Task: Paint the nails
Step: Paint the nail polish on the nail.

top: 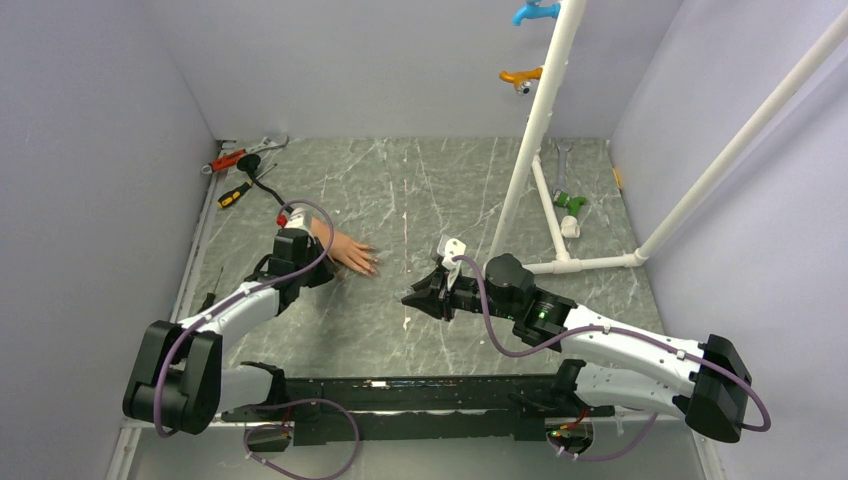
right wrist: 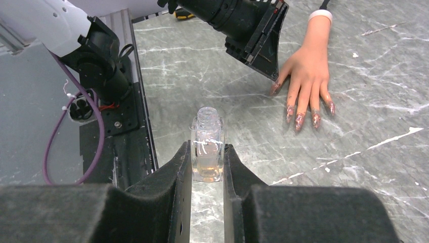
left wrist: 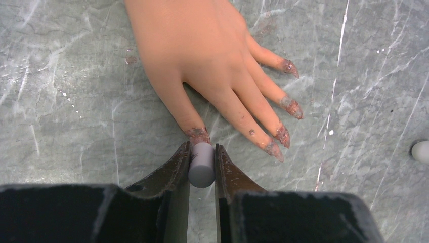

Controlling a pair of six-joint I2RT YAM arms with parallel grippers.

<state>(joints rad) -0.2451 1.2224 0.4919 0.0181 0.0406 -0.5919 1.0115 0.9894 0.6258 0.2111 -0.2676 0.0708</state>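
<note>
Your left gripper (left wrist: 202, 149) is clamped narrow on a short grey cylinder (left wrist: 201, 164), whose far end sits right at the thumb nail (left wrist: 198, 134). No bristles show, so you cannot tell whether paint is actually meeting the nail. Your right gripper (right wrist: 207, 147) is closed on the clear bottle (right wrist: 208, 126), which is upright with an uncapped neck, well apart from the mannequin hand (left wrist: 202, 45).

Watch three things.
- **Pushing the hand:** it lies on the table (left wrist: 66, 101), attached to a flexible black stem. Press the cylinder forward too hard and the hand will likely slide or swivel, throwing off your aim for the other nails (left wrist: 282, 135).
- **Smearing:** the fingertips already carry smudges past the nail edges, and any sideways drift at the thumb will probably add paint to the skin.
- **Spilling:** the bottle is open, so tilting or jolting the right wrist could spill it.

The hand lies palm down, left of the table's middle, with its fingers spread. In the top view its long axis runs diagonally from the white cuff (right wrist: 320, 16) at the back-left to the fingertips. The fingertips point right and a little toward the arm bases, so they face your right arm. The thumb splays off toward your left gripper.
</note>
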